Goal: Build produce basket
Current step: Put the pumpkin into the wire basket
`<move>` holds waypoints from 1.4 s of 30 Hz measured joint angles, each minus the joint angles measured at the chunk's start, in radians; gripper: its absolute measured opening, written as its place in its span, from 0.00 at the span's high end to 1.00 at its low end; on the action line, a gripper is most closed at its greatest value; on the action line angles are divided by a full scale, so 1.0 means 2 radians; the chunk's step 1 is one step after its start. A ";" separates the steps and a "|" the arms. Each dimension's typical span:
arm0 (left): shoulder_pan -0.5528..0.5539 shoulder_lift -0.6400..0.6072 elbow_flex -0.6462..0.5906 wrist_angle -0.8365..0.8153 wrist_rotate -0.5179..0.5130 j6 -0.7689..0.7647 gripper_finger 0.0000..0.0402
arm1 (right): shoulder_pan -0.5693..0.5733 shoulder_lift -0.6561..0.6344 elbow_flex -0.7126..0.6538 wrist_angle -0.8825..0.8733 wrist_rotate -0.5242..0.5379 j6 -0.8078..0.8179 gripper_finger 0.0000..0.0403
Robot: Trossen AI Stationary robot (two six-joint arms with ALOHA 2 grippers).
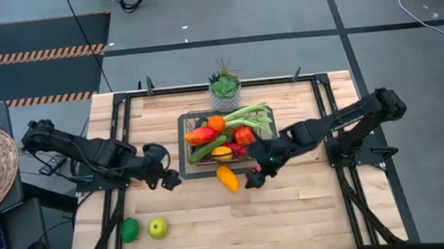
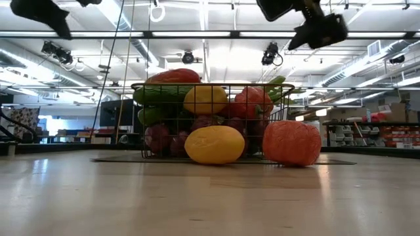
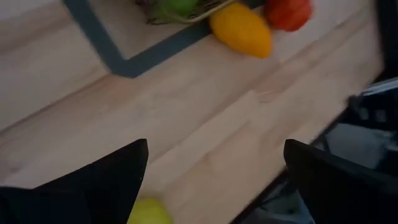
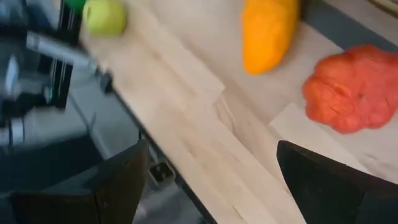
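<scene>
The dark wire basket [image 1: 185, 144] stands mid-table, heaped with produce: a leek [image 1: 252, 114], a cucumber [image 1: 206, 150], red and orange pieces. In front of it a yellow-orange fruit [image 1: 227, 177] and a lumpy red piece [image 2: 292, 143] lie on the wood. A light green apple [image 1: 158, 227] and a dark green piece [image 1: 129, 229] rest near the front left. My left gripper [image 1: 166, 180] hovers open left of the basket, above the table. My right gripper [image 1: 255, 178] hovers open just right of the yellow-orange fruit, over the red piece [image 4: 354, 87]. Neither holds anything.
A small patterned pot with a green succulent [image 1: 224, 88] stands behind the basket at the far edge. A dark frame [image 1: 118, 133] runs along the table's sides. Bare wood [image 1: 294, 215] lies between the basket and the near edge.
</scene>
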 joint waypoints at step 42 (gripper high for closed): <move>-0.112 -0.001 0.000 -0.013 -0.052 0.059 0.05 | 0.101 0.100 0.000 -0.113 0.202 0.258 0.09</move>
